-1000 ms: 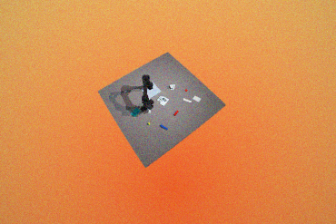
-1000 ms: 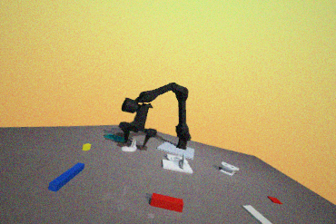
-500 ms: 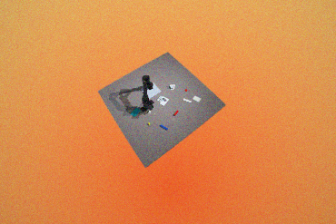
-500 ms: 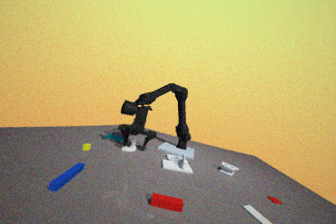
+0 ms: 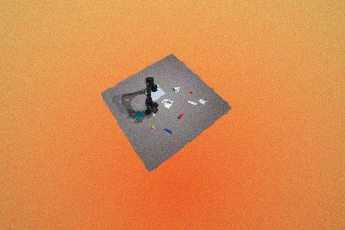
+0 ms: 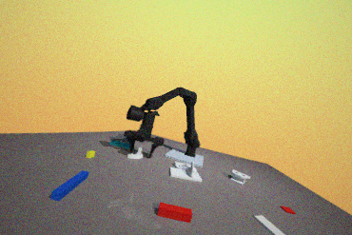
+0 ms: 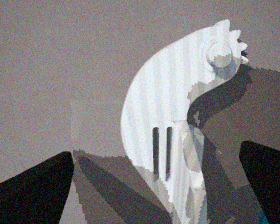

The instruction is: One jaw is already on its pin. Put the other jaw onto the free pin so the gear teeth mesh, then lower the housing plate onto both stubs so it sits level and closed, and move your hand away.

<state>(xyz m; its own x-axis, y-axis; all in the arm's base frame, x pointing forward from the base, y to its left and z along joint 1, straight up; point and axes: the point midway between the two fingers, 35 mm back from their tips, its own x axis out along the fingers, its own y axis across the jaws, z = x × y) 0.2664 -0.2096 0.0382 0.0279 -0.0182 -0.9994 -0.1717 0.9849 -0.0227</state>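
Note:
The loose white jaw (image 5: 154, 115) (image 6: 134, 156) (image 7: 146, 110) lies flat on the table. Its toothed round end is at the upper right in the wrist view, and a raised grip runs down beside two dark slots. My gripper (image 6: 141, 154) (image 7: 159, 157) is open and empty, pointing down with its fingers on either side of the jaw's grip, not closed on it. The white base (image 5: 168, 106) (image 6: 178, 176) stands near the arm's foot with white parts on it; pin detail is too small to tell. A small raised white piece (image 5: 176, 89) (image 6: 240, 175), perhaps the housing plate, stands farther off.
A pale board (image 5: 160, 94) (image 6: 197, 161) lies by the arm's foot. A teal piece (image 5: 139, 115) (image 6: 119, 145) is behind the gripper. A yellow block (image 5: 153, 127) (image 6: 90, 154), blue bar (image 5: 168, 130) (image 6: 69, 186), red block (image 5: 180, 116) (image 6: 174, 212) and white strip (image 5: 192, 102) (image 6: 268, 225) lie around.

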